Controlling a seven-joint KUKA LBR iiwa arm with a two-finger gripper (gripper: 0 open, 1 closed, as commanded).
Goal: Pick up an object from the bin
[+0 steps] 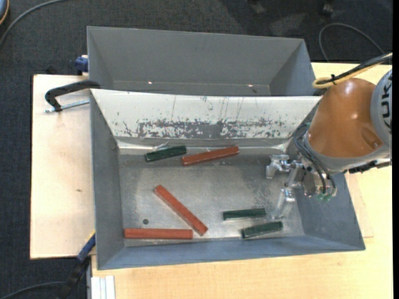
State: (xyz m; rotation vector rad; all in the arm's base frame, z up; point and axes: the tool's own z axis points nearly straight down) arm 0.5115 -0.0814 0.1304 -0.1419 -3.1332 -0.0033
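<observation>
Honestly, I can't tell if the end effector (283, 195) is open or closed. The dark green stick (262, 230) nearest it looks light and stiff; I'd pinch it mid-length.

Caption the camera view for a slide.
Claw hangs at the grey bin's right side near two dark green bars; three red bars lie leftward.

We count six sticks in the bin (103, 167): three red sticks (211, 156), one at twelve o'clock and two toward eight, and three green sticks (165, 154), one at eleven o'clock and two toward four.
</observation>
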